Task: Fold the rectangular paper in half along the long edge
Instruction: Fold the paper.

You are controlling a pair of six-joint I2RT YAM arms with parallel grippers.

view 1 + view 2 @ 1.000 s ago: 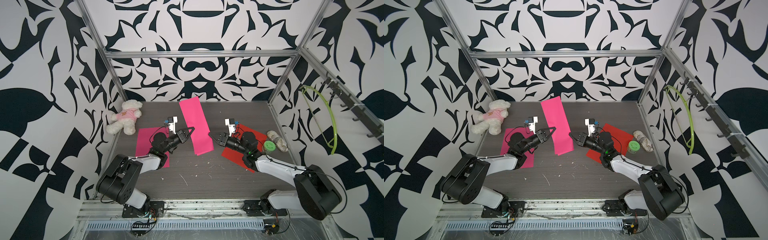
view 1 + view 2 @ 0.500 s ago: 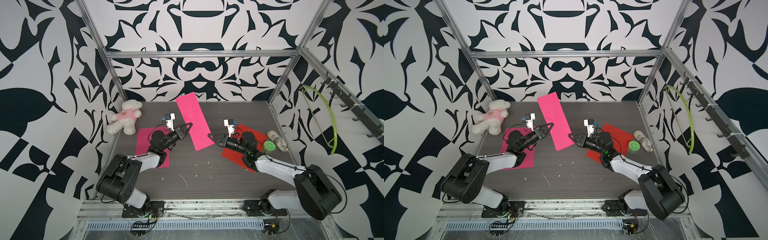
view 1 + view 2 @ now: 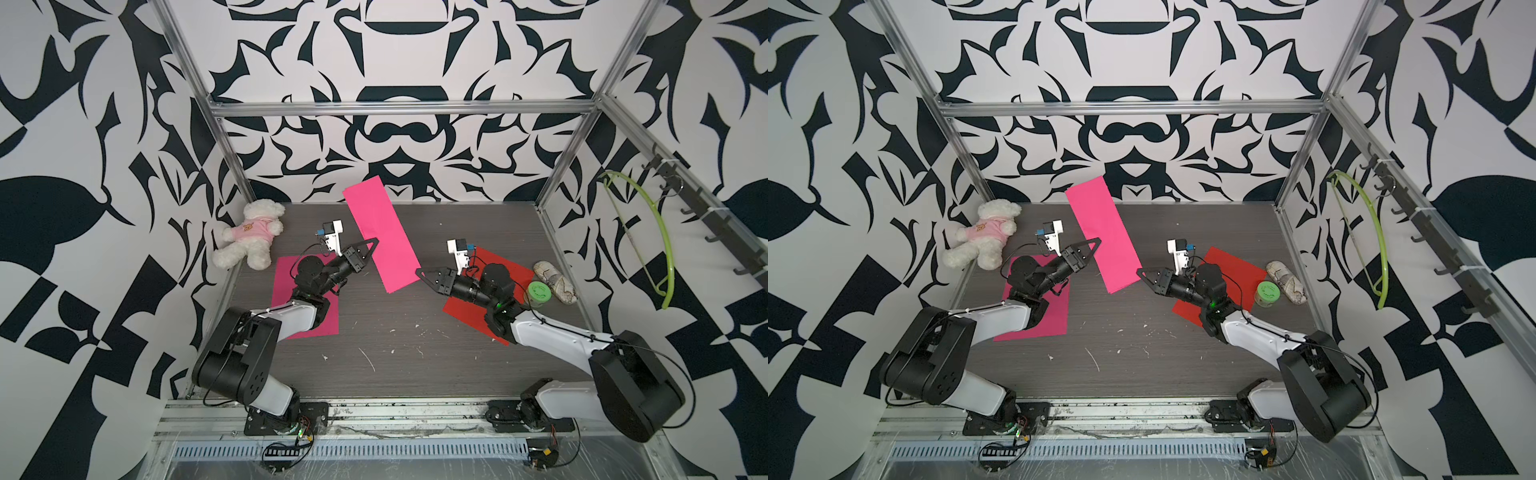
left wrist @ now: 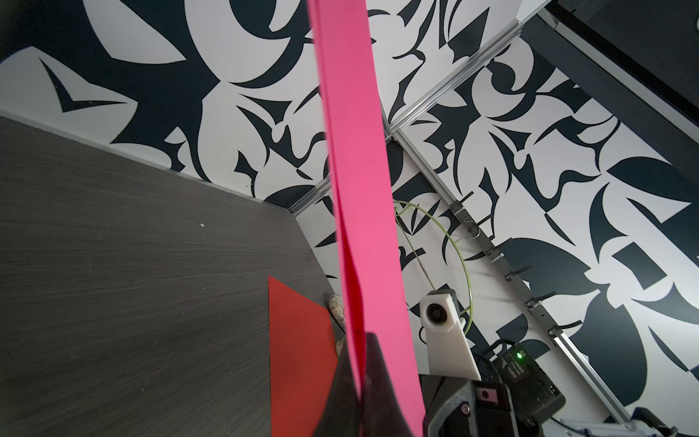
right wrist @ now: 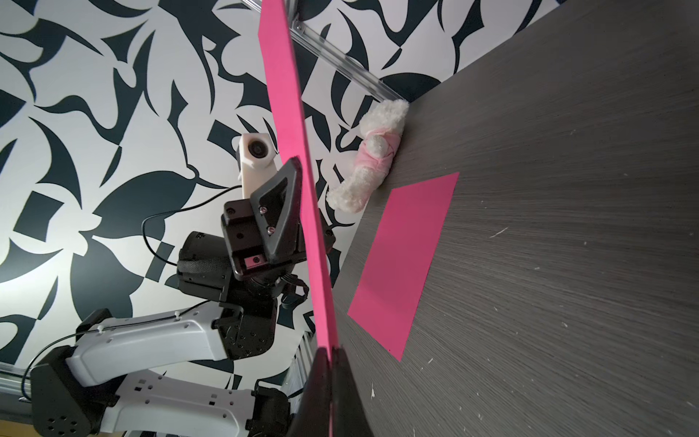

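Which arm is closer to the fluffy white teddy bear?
Left. The left end effector grips the bright pink paper sheet at the edge facing the fluffy white teddy bear; the right end effector grips its far edge.

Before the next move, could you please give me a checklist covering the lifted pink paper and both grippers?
1. The left gripper is shut on the pink paper: ok.
2. The right gripper is shut on the paper's corner: ok.
3. Paper is held above the table: ok.
4. Layers flush: not ok, a slight gap shows beside the left gripper.
5. Crease sharp along its whole length: cannot tell.
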